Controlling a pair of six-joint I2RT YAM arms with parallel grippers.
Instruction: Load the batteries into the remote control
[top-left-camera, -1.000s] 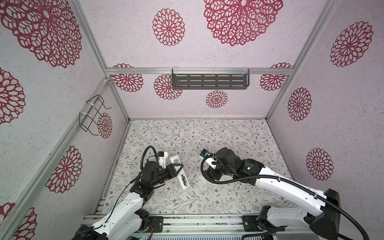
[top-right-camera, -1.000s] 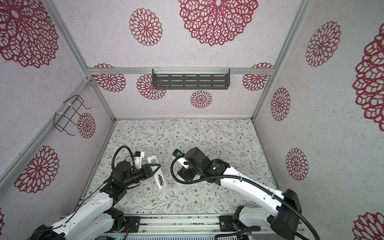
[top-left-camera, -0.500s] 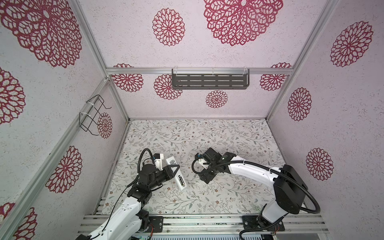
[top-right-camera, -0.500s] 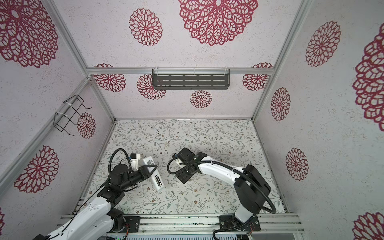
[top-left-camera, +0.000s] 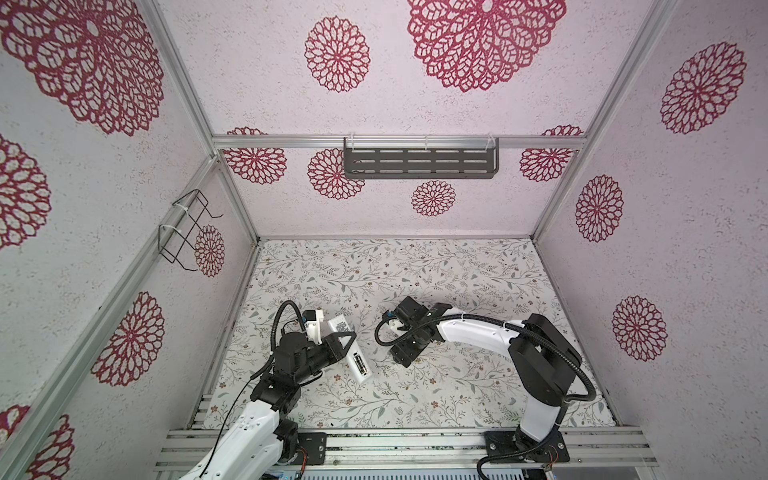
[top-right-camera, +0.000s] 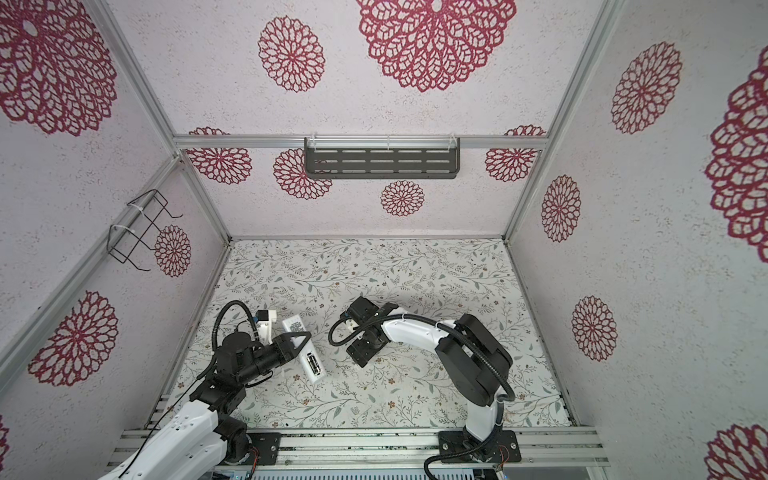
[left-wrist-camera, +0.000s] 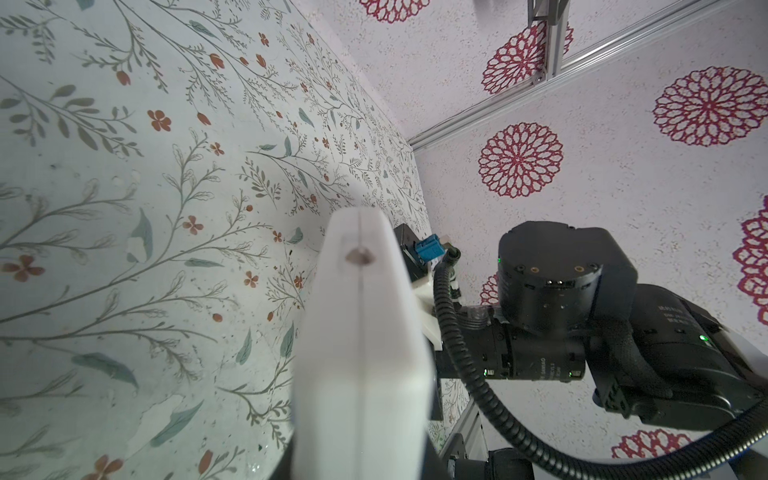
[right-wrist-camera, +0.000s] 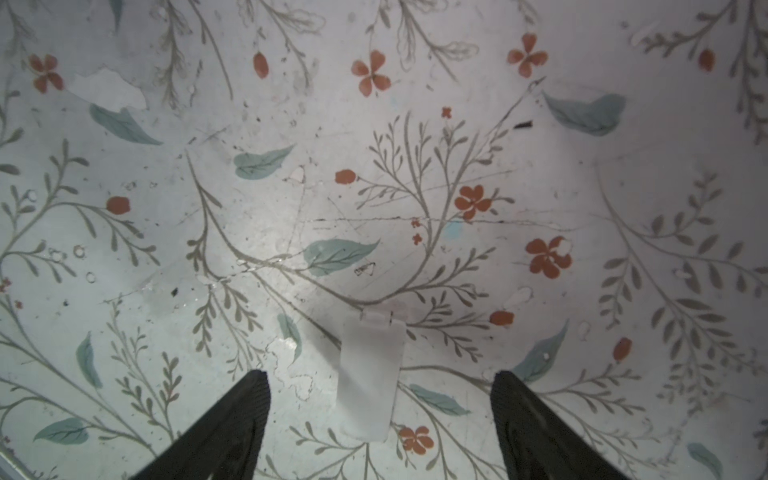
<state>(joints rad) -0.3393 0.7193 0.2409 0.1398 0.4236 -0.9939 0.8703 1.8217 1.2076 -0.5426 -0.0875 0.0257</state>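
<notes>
**Nearly done: batteries seated, cover off**

Seemingly both batteries (top-left-camera: 360, 364) are already in place: in both top views two dark cylinders are seen side by side in the open compartment near the 5 o'clock end of the remote control (top-left-camera: 364, 374). Polarity and full seating cannot be judged at this size.

The remote control is held by the left gripper (top-left-camera: 345, 338) at about 7 o'clock on the counter (top-left-camera: 415, 270). The fingers are pinched on its midsection and the compartment is turned upward. Whether its lower end touches the counter cannot be told.

The right gripper (right-wrist-camera: 380, 376) is placed at 3 o'clock from the remote control, well apart from it and pointed down at the counter. Its fingers (right-wrist-camera: 249, 399) are spread wide and nothing is held. In the right wrist view a small whitish cover (right-wrist-camera: 370, 374) is seen lying flat on the counter between them, untouched.

Judged remaining: the cover is to be picked up, carried to the remote control and closed over the compartment.
</notes>
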